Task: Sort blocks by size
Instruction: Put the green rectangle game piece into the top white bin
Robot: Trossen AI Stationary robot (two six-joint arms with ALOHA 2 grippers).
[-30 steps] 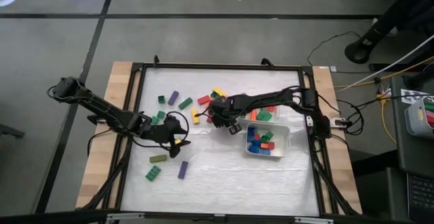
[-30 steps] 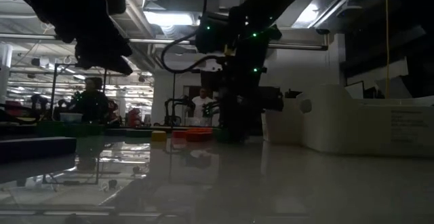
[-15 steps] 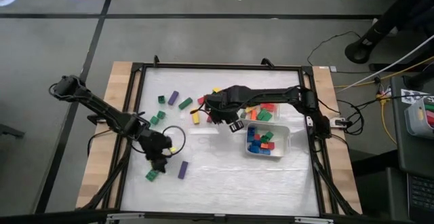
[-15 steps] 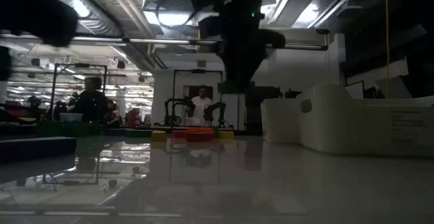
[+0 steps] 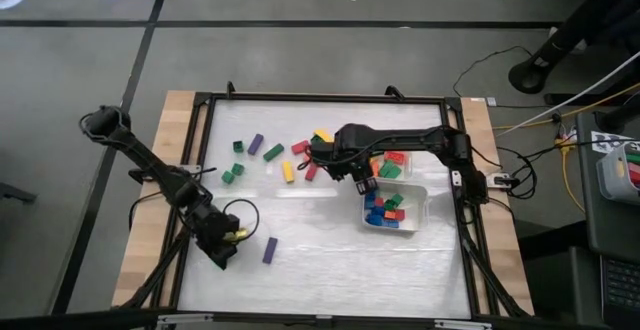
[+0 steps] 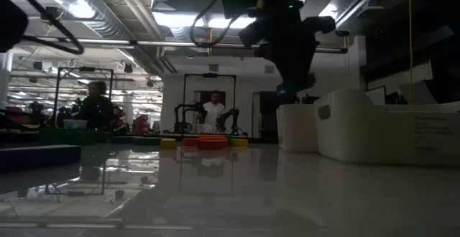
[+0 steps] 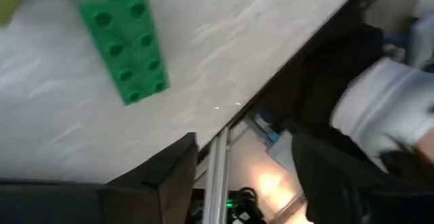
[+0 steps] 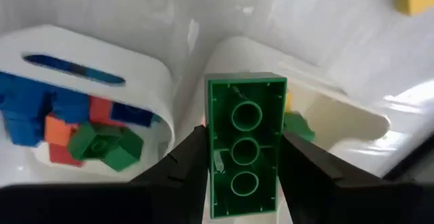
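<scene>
**Right tool carrying a long green bar to the trays; left tool poised over another green bar**

Nearest, the right tool (image 8: 241,176) pinches a long green block (image 8: 245,142) end-on between its fingers, hollow underside showing, right over the seam between two white trays. The tray of short cubes (image 8: 81,68) lies to one side and the second tray (image 8: 339,115) to the other. To do this well, the tool should move fully over the tray meant for long bars, clear of the shared rims, and let go low so the bar drops flat and doesn't bounce out. Across the counter (image 5: 330,240), the left tool (image 5: 222,251) hangs near the front-left edge, fingers spread, beside a second long green block (image 7: 122,44). It should centre on that bar's narrow sides before closing. Farther back, loose blocks (image 5: 270,150) lie scattered, unsorted.
</scene>
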